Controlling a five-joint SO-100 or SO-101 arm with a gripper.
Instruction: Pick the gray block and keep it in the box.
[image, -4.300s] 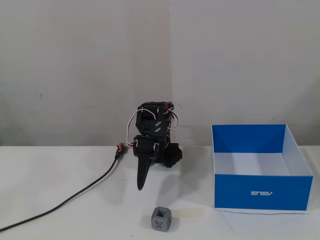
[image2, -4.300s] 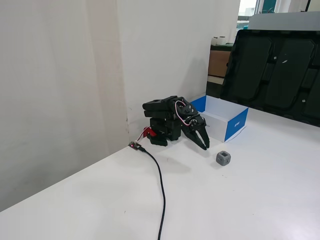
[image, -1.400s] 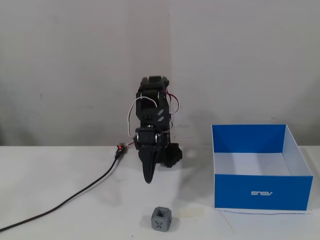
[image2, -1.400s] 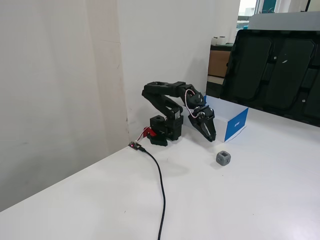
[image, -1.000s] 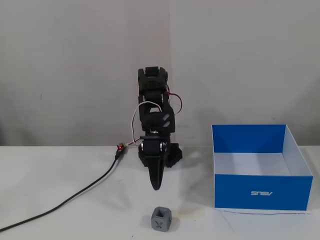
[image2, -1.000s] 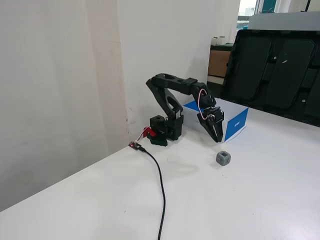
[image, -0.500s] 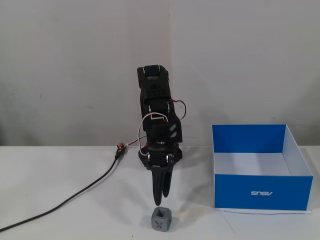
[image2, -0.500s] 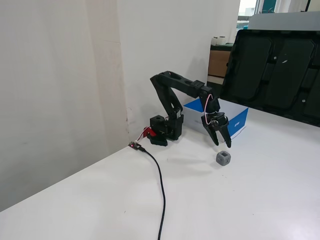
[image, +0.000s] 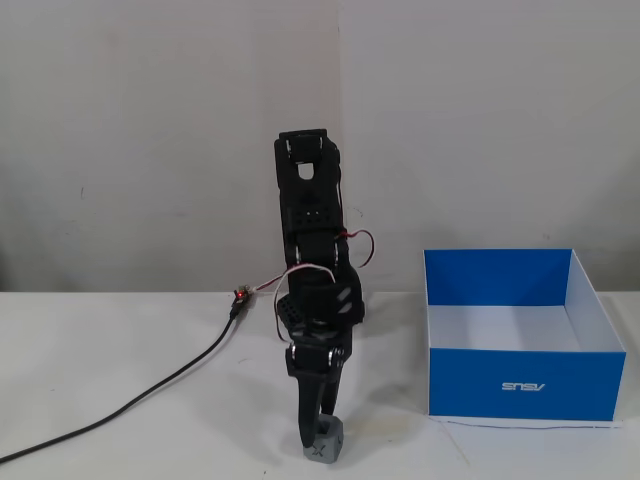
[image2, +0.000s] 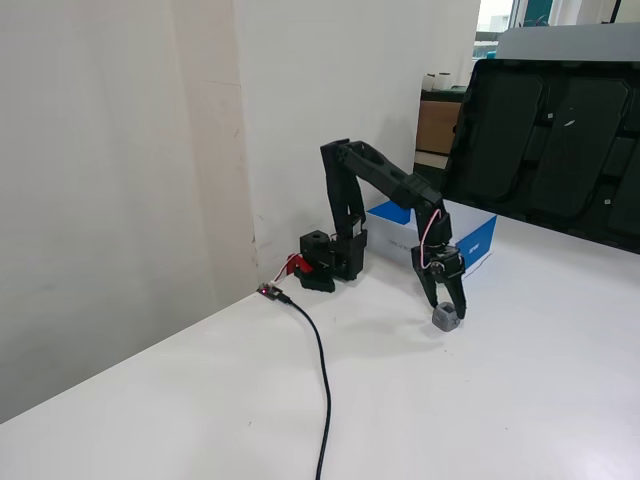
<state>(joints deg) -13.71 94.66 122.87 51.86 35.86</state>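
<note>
The gripper (image: 322, 440) reaches down and pinches the block (image: 325, 441) on the table (image: 120, 350). The box (image: 520, 385) stands apart at right.

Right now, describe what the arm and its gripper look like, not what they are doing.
The arm is black all over, built of blocky printed segments with small round holes in the housings near the wrist. A thin red and a thin white wire loop loosely beside the wrist. The gripper has two narrow, tapering black fingers. The base is black with a red part on one side. A black cable trails across the table.
</note>
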